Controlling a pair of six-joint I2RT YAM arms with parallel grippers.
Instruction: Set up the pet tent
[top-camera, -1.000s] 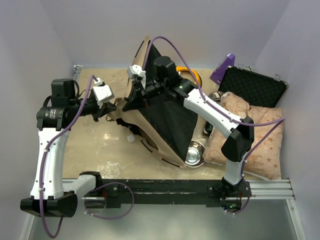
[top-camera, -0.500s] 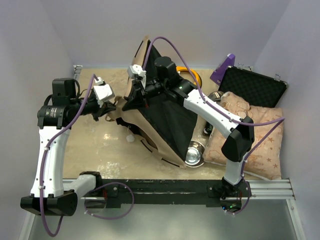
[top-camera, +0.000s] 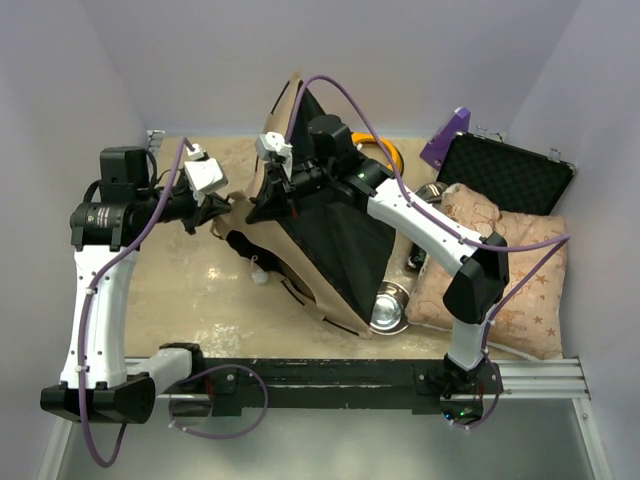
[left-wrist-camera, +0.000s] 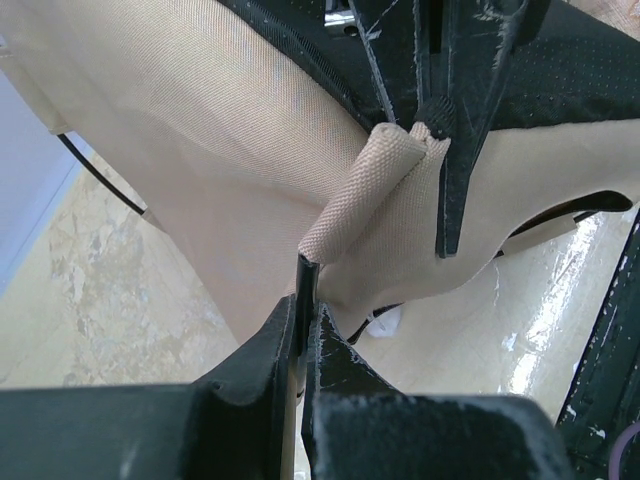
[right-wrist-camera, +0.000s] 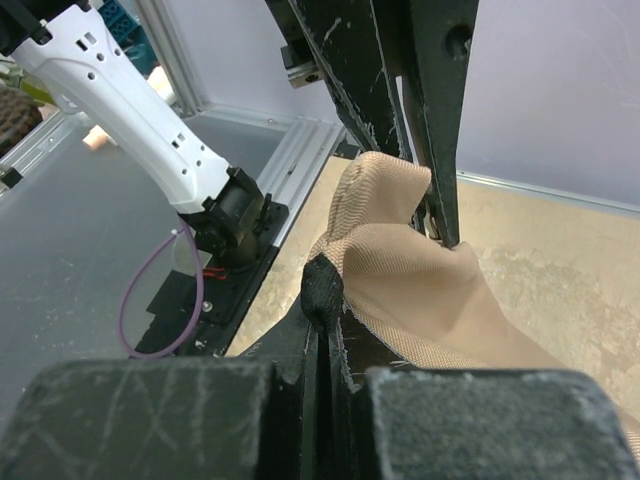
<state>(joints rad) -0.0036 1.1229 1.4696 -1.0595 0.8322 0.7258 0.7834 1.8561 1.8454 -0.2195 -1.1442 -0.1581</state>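
Feeding a pole into its sleeve, the two arms meet over the pet tent (top-camera: 330, 250), which sits part-lifted at the middle of the table (top-camera: 190, 300) with its black lining showing, just beside a star-print cushion (top-camera: 510, 290). The left gripper (left-wrist-camera: 303, 310) has its jaws pressed together on a thin black pole (left-wrist-camera: 305, 272) right where it enters a rolled tan sleeve (left-wrist-camera: 365, 190). The right gripper (right-wrist-camera: 322, 300) is clamped on the tent's black-edged cloth close by, apparently bracing it so the pole can slide without bunching. The tent does not yet stand by itself.
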